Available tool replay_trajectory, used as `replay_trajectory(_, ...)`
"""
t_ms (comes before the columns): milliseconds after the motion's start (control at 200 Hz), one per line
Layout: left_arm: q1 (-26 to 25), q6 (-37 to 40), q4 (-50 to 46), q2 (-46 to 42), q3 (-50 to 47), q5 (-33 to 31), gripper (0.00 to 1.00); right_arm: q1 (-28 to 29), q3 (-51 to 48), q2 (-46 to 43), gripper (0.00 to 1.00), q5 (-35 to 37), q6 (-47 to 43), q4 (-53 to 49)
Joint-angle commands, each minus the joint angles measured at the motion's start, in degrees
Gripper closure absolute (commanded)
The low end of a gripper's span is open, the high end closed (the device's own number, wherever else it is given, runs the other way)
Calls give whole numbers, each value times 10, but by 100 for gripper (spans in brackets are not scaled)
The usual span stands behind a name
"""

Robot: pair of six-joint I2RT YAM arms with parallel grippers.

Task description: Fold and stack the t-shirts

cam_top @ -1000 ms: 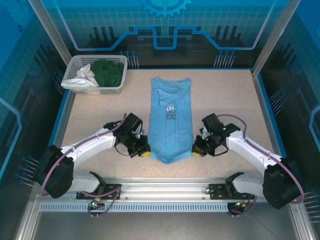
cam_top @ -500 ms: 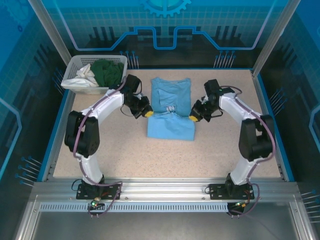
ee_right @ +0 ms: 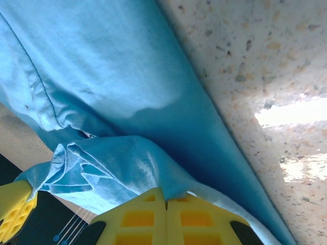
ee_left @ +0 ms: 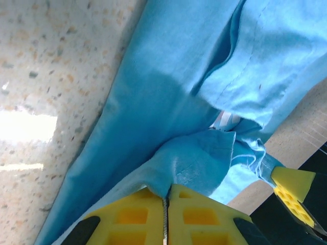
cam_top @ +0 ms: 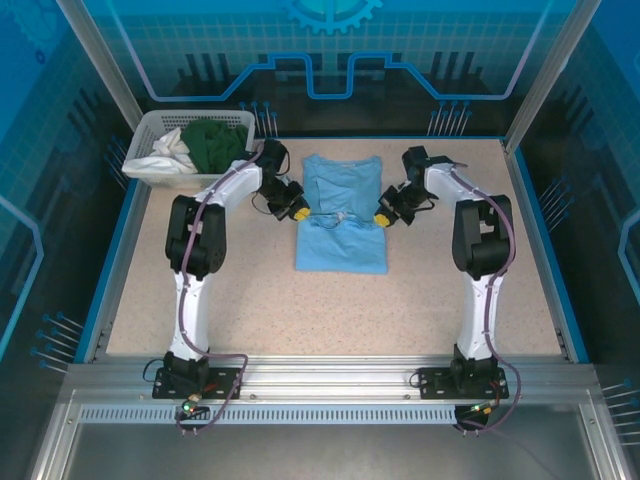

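The light blue cotton t-shirt [cam_top: 341,250] lies flat in the middle of the speckled beige table [cam_top: 300,320], a little toward the far side. Its near part is folded over its far part, and the turned edge runs across the shirt between the two grippers. A small white spot of the chest print shows at this edge, but it is too small to read.

The left gripper [cam_top: 298,213] has its yellow pads [ee_left: 138,212] pressed together on the left corner of the turned edge. The right gripper [cam_top: 383,219] pinches the right corner in the same way, with the cloth bunched above its closed pads [ee_right: 140,217].

Both arms reach far forward from their bases at the near edge, almost straight, and the wrists turn inward toward the shirt.

In the far left corner of the table stands a white plastic basket [cam_top: 185,178]. It holds a dark green garment [cam_top: 215,145] and a crumpled white garment [cam_top: 172,148] beside it.
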Motion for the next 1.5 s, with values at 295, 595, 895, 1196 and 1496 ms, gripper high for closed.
replay_trajectory(295,30,-40,36,-5,2,-30,42,-46,11,28,59,-73,94,25)
replay_trajectory(595,-2,-23,44,-152,-81,-88,48,-51,-114,-140,44,-48,76,89)
replay_trajectory(895,-147,-32,144,-168,-209,-22,75,50,-337,-233,94,-50,81,224)
replay_trajectory(1196,-157,38,150,-125,-286,-98,77,76,-346,-124,100,-19,25,222)
replay_trajectory(1496,-174,33,177,-249,-525,-99,76,158,-464,-211,100,38,-18,213)
